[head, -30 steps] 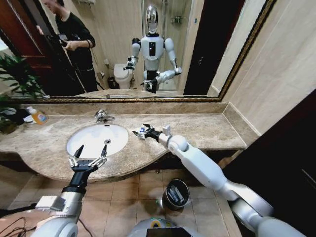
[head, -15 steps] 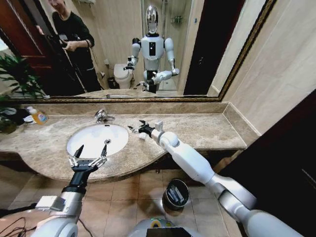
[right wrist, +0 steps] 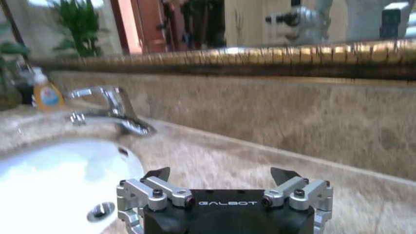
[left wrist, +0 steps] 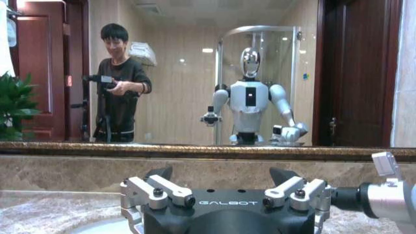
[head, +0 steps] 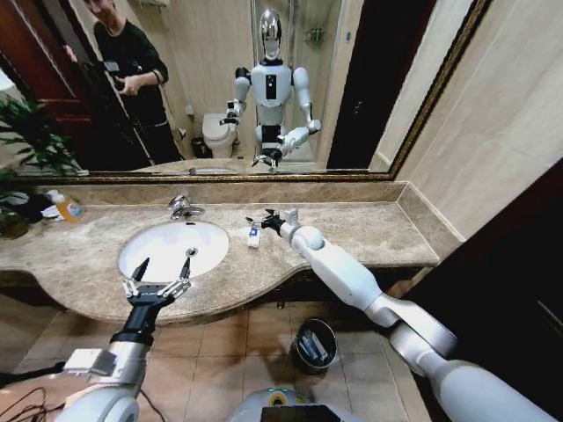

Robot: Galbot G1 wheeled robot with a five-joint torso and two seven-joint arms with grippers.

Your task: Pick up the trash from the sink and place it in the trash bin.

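- Trash: 1 small white tube with a blue label (head: 253, 236) now lies loose on the counter (head: 369, 230), just right of the sink (head: 173, 247)
- Right gripper (head: 261, 219) hovers just behind it, fingers spread
- Left gripper (head: 159, 274) waits, spread, at the sink's front rim
- Trash bin (head: 314, 345) sits on the floor, so this piece looks dropped short

The sink (head: 149, 255) bowl lies open from above, hemmed by the tap (head: 182, 207) behind and the left gripper (head: 162, 273) spread over its front rim.
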